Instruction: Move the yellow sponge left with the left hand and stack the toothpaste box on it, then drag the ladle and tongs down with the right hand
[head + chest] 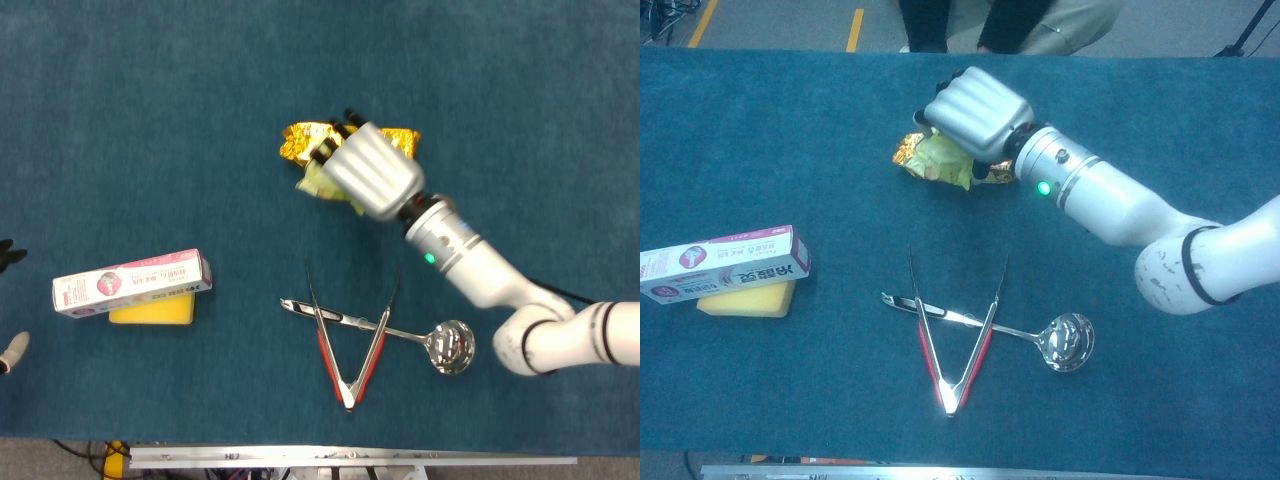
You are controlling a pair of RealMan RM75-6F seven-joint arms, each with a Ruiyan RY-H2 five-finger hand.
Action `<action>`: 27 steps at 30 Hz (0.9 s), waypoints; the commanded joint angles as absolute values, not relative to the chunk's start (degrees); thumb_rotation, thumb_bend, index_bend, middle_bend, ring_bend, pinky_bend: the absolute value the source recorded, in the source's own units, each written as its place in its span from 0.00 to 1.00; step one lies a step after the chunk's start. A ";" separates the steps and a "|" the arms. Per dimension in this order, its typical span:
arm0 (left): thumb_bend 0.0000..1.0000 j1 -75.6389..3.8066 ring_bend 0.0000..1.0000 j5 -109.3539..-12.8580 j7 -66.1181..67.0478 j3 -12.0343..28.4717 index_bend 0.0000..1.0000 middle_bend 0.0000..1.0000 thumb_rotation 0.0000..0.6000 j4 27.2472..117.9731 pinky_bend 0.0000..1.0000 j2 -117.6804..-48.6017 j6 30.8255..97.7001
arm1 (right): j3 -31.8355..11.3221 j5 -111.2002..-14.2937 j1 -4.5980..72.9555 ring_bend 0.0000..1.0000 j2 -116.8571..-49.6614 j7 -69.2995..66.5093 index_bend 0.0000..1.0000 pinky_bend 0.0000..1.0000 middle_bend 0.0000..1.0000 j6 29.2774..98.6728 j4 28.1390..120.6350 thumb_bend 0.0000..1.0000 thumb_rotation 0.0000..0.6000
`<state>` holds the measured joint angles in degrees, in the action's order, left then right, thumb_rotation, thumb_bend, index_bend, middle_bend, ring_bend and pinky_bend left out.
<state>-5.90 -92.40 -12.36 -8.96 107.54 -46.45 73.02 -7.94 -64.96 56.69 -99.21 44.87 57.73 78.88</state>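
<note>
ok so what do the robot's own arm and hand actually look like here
The right hand has a ribbed silver-grey metallic shell and dark fingers. Behind it comes a silver cylindrical wrist with a small green light, then glossy white arm segments with black ring bands. Of the left hand, only dark and pale tips show at the edge.

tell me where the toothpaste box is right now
The toothpaste box is at the left of the table in both views, lying on top of the yellow sponge, well left of the tongs and ladle.
</note>
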 commanded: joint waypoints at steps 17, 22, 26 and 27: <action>0.34 -6.34 0.05 -91.64 -11.26 -8.72 0.11 0.06 0.98 108.20 0.19 -46.79 72.23 | -8.99 -54.37 55.50 0.19 -96.72 51.45 0.14 0.28 0.33 54.39 76.83 0.00 1.00; 0.34 -6.71 0.05 -91.73 -10.91 -8.54 0.11 0.06 0.99 108.41 0.19 -46.96 71.85 | -8.99 -54.10 55.41 0.12 -95.24 51.17 0.00 0.26 0.19 54.67 79.12 0.00 1.00; 0.34 -7.01 0.05 -91.48 -10.83 -8.23 0.11 0.06 0.99 108.46 0.19 -47.03 71.68 | -8.96 -55.10 54.20 0.10 -92.49 49.33 0.00 0.25 0.15 56.20 82.33 0.00 1.00; 0.34 -7.10 0.05 -91.36 -10.87 -8.13 0.11 0.06 0.99 108.44 0.19 -47.05 71.63 | -8.90 -55.33 53.74 0.09 -91.60 48.72 0.00 0.25 0.14 56.60 83.28 0.00 1.00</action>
